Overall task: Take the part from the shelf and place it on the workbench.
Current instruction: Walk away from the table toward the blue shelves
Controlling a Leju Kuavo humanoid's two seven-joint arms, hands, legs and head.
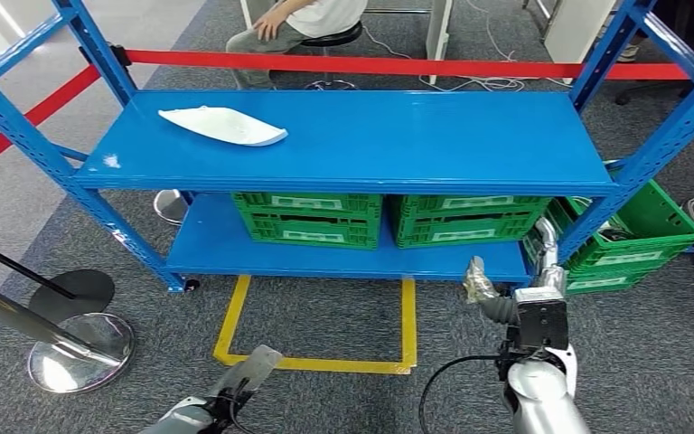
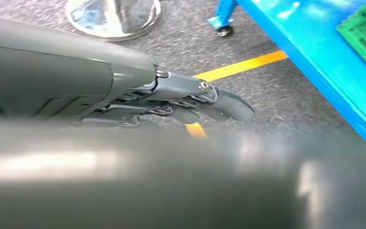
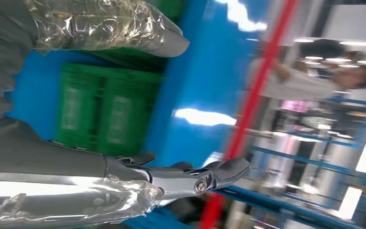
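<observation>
The part is a flat white piece, pointed at one end. It lies on the left of the blue shelf's top board. My left hand hangs low over the carpet near a yellow floor marking, well short of the shelf. In the left wrist view the left hand has its fingers stretched out and holds nothing. My right hand is raised in front of the lower board, below and right of the part. In the right wrist view the right hand has thumb and fingers apart with nothing between them.
Four green crates stand on the lower board, and another crate sits on the floor at right. A red barrier tape runs behind the shelf. Chrome stanchion bases stand at left. A person sits behind.
</observation>
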